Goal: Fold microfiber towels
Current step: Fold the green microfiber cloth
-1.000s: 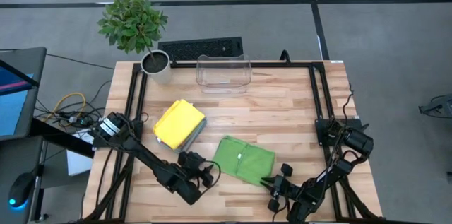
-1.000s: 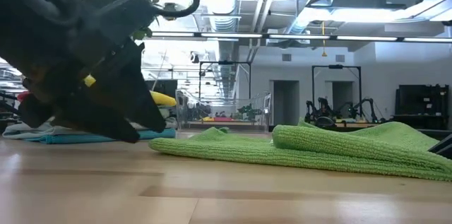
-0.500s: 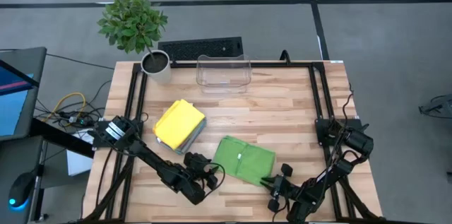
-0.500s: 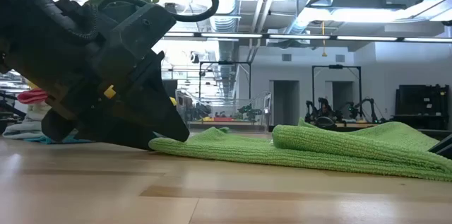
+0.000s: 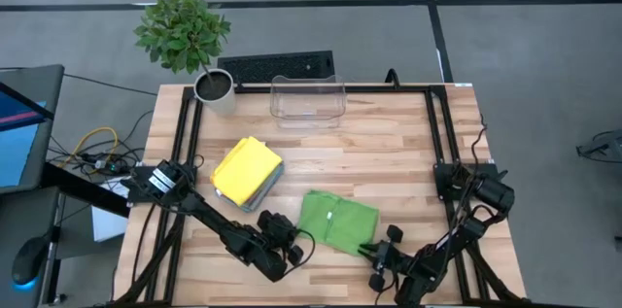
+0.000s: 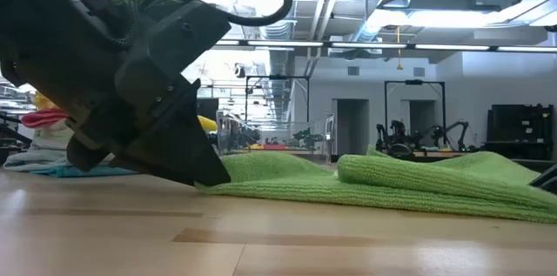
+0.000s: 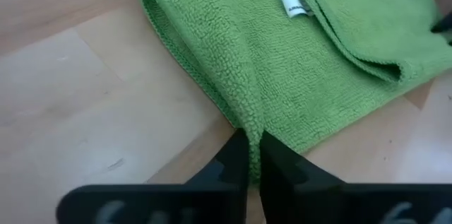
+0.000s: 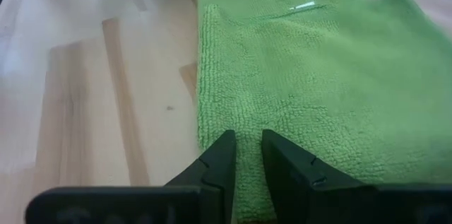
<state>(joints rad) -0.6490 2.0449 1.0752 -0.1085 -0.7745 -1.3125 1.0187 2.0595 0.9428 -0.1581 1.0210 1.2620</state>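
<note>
We find no writing that can be read anywhere. The small white tag sewn on the green towel carries print too fine for us to make out. The screen at the far left, beside the table, shows colours only, no words we can tell. Pale marks on each wrist's dark housing are blurred past reading.
</note>
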